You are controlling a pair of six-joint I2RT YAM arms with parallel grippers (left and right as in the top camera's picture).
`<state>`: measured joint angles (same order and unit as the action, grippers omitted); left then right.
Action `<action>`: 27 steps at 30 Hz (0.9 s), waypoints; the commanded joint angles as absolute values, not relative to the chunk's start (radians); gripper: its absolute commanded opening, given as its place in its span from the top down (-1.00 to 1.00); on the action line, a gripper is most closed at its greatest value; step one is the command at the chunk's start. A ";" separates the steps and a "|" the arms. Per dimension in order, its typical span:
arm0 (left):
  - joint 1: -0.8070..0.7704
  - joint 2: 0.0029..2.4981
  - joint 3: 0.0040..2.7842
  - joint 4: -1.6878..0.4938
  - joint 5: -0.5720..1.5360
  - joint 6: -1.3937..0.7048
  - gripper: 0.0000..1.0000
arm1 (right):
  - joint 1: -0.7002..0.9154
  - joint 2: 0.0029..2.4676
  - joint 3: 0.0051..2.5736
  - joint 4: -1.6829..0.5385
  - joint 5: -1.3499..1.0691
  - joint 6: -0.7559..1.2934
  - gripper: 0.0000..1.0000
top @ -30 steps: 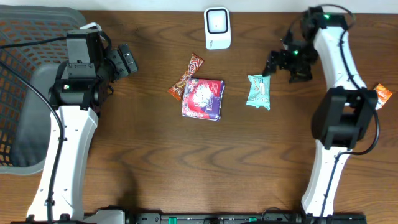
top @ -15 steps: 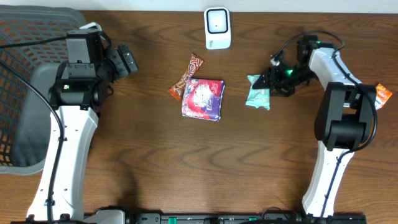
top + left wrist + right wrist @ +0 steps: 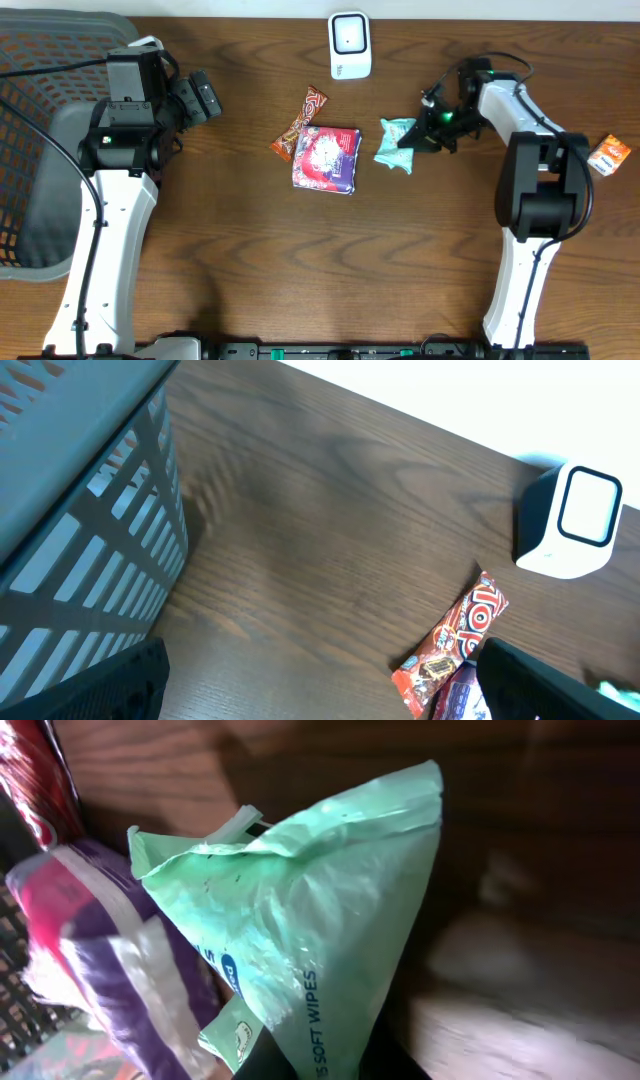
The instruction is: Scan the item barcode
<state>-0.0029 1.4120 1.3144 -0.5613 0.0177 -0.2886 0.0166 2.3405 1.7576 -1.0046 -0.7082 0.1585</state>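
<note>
A mint-green pack of soft wipes (image 3: pixel 393 145) lies just right of the purple packet, filling the right wrist view (image 3: pixel 320 910). My right gripper (image 3: pixel 416 134) is shut on its right end; the dark fingers (image 3: pixel 272 1060) pinch the pack's narrow edge at the bottom of that view (image 3: pixel 335 1055). The white scanner (image 3: pixel 350 45) stands at the table's back middle, also in the left wrist view (image 3: pixel 570 520). My left gripper (image 3: pixel 205 97) hangs open at the left by the basket, its jaws wide apart and empty (image 3: pixel 320 690).
A red candy bar (image 3: pixel 301 122) and a purple packet (image 3: pixel 326 158) lie mid-table, left of the wipes. An orange packet (image 3: pixel 608 153) sits at the far right edge. A grey mesh basket (image 3: pixel 40 130) fills the left side.
My right gripper came down and to the left onto the wipes pack and shut on it; the pack has slid a little to the left. The left arm has not moved.
</note>
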 commanded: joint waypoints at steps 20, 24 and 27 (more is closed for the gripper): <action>-0.003 1.417 1.326 -0.561 0.015 -0.294 -0.96 | 0.241 2.350 2.080 -0.313 -0.358 0.878 0.98; -0.003 1.417 1.326 -0.561 0.015 -0.294 -0.96 | 0.290 2.351 2.080 -0.302 -0.226 0.878 0.98; -0.003 1.417 1.326 -0.561 0.015 -0.294 -0.96 | 0.309 2.351 2.080 -0.299 -0.146 0.870 0.98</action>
